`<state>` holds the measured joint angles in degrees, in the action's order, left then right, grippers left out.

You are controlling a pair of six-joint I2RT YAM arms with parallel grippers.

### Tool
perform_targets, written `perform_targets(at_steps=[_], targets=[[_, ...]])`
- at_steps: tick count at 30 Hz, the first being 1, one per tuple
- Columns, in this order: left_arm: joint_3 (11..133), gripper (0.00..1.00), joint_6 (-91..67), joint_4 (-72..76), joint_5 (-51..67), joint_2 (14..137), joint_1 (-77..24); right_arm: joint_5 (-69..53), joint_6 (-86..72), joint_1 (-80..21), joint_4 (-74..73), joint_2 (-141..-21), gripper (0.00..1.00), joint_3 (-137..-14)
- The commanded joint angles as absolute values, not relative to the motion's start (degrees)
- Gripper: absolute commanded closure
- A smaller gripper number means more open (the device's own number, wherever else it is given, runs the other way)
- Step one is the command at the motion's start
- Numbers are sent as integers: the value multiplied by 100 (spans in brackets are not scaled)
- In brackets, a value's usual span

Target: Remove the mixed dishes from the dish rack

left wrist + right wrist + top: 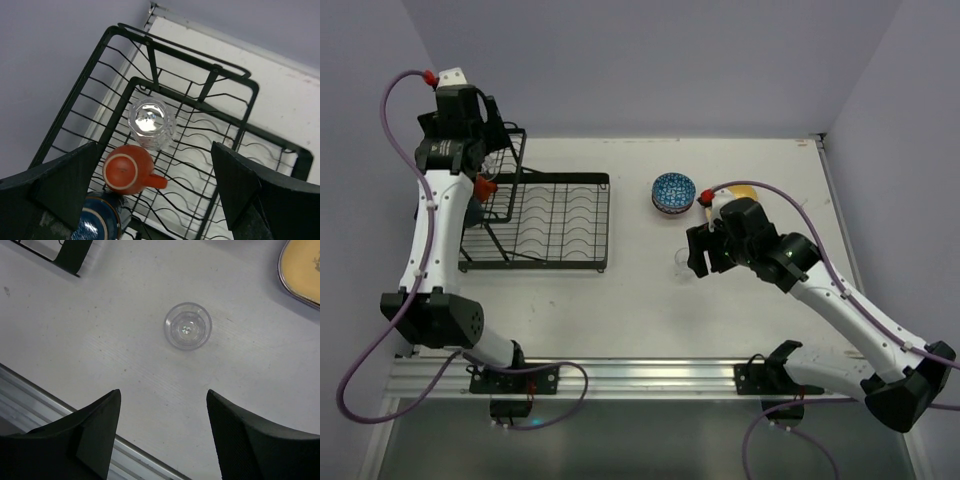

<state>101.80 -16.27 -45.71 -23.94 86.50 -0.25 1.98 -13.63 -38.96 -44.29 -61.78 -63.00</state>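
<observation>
Since my left end effector [154,165] hangs wide open over the raised basket of the black wire dish rack [220,75], I judge the clear glass [150,122] there is the pick. I'd descend straight, straddle its wall at 3 and 9 o'clock, and avoid the orange mug [127,169] just beside it at 7 o'clock. A dark blue mug [100,222] sits beyond that. The flat slotted tray shows no dishes. My right end effector [163,400] is open above a second clear glass [187,326] standing on the tabletop [100,330], with a yellow plate [302,267] at 1 o'clock.
</observation>
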Motion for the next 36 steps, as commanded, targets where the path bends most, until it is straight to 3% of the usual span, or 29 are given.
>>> perform_targets(at_steps=[1, 6, 13, 20, 24, 36], targets=[[10371, 0, -529, -4114, -1477, 8903, 420, 35, -1406, -3885, -4184, -5951, 28, -5986], [10739, 0, -562, -4025, -546, 9377, 922, -175, -1398, -3894, -4140, -5976, 28, -5880], [10714, 1, -589, -4078, -396, 9825, 1011, -255, -1371, -3894, -4104, -5941, 28, -5924], [10687, 7, -580, -4140, -87, 10037, 1011, -307, -1327, -3894, -4043, -5976, 28, -5880], [10740, 19, -536, -4166, -255, 10107, 1020, -369, -1283, -3894, -4061, -6029, 28, -5897], [10617, 29, -562, -4333, -483, 10204, 1011, -396, -1248, -3894, -4008, -6091, 28, -5871]])
